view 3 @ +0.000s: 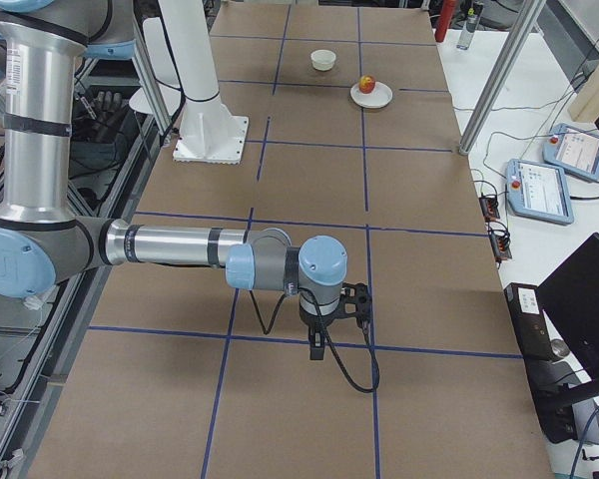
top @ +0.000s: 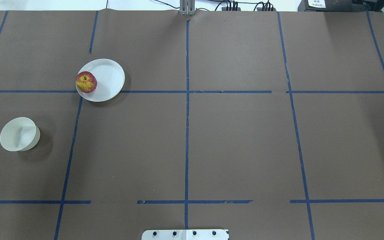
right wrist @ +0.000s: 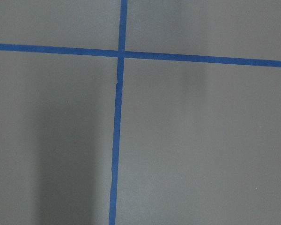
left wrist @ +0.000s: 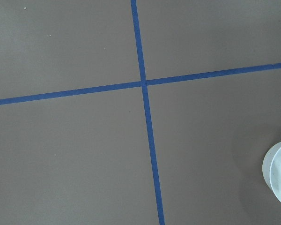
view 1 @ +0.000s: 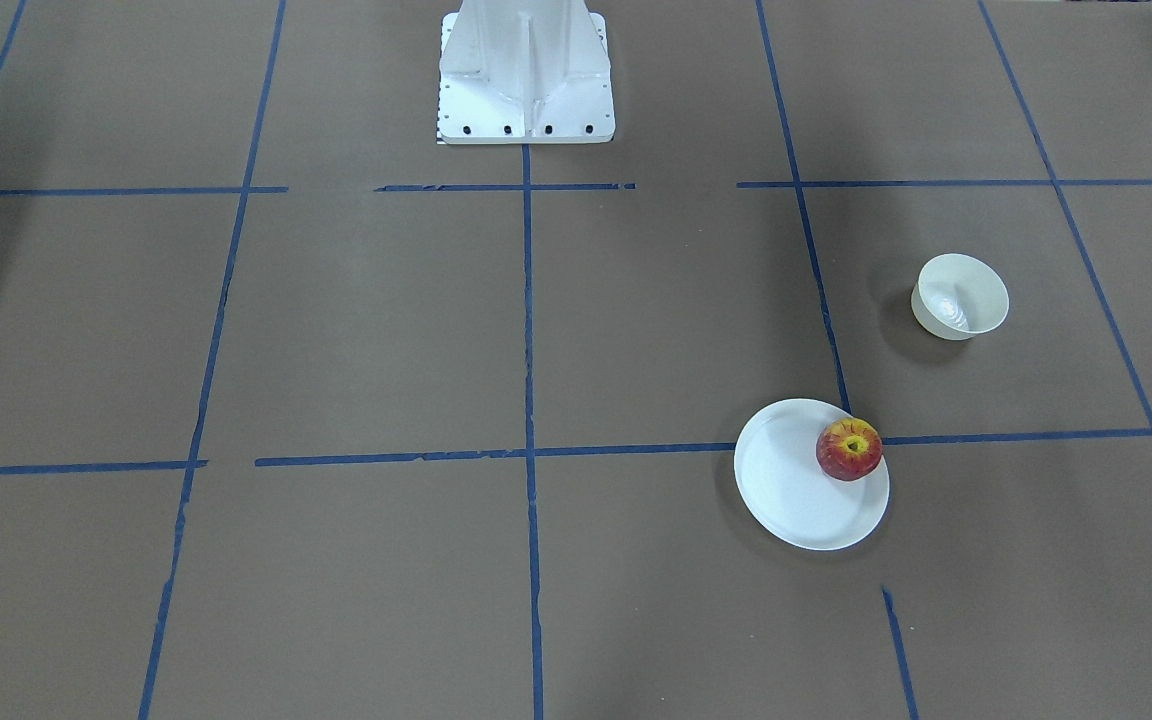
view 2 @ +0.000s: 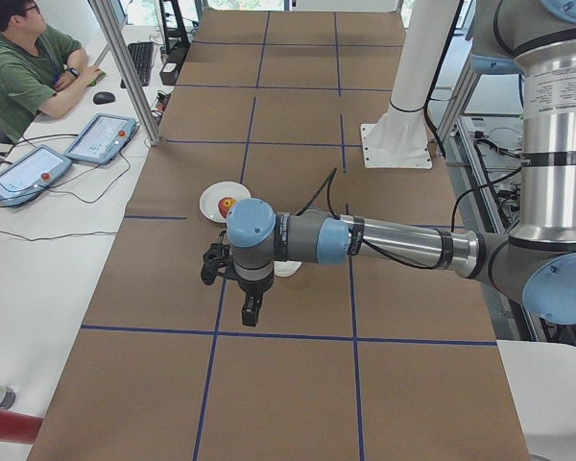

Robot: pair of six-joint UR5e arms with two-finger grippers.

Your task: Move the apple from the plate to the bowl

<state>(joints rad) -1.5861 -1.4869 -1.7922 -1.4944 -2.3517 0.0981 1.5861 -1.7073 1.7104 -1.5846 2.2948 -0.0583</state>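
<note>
The apple (view 1: 849,450) sits near the edge of the white plate (view 1: 786,500), with the cream bowl (view 1: 960,296) empty close by on the robot's left side, so this looks like work for the left gripper (view 2: 252,315). It and the right gripper (view 3: 317,351) hang over bare brown paper (top: 238,143) well short of the dishes. Whether the jaws are wide or narrow cannot be told. The far-edge label (top: 316,3) is too small to read
</note>
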